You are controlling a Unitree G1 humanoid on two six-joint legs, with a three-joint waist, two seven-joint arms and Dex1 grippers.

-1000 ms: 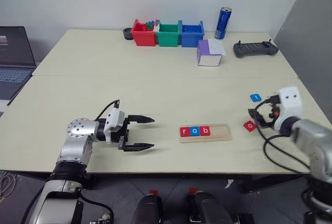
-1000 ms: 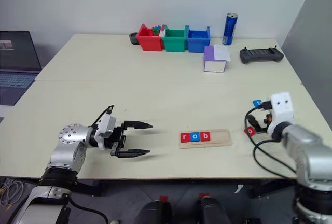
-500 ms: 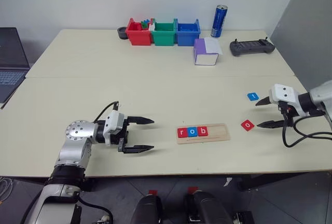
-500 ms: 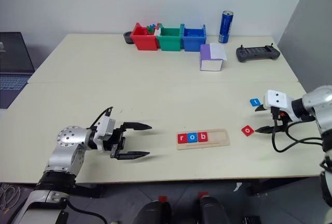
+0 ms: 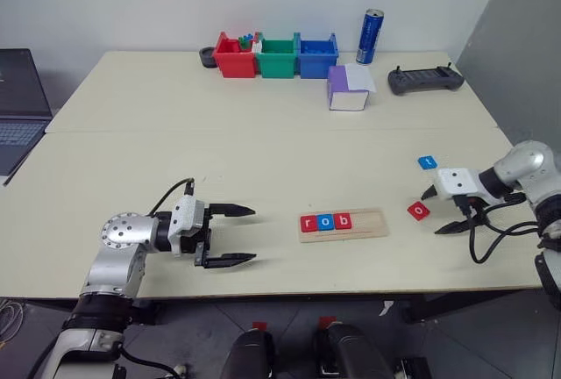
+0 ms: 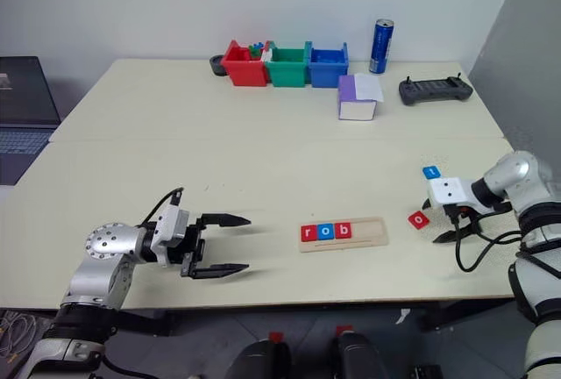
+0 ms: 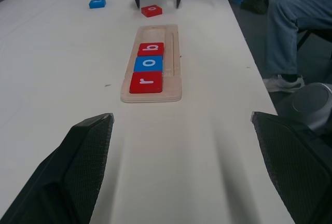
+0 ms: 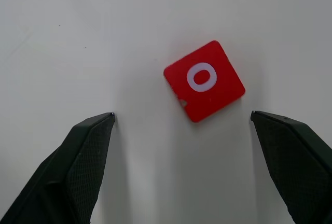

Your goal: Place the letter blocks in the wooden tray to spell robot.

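Right claw (image 5: 441, 210) hangs spread over red "o" block (image 5: 418, 211), seemingly not touching; left claw (image 5: 236, 235) gapes.

laptop (image 5: 17, 107): cut by picture edge, beside the table's left edge
red bin (image 5: 237, 56) contents: too small to identify

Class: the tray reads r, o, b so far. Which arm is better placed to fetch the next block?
Right. The open right gripper hangs just over the red o block; the left gripper sits left of the wooden tray.
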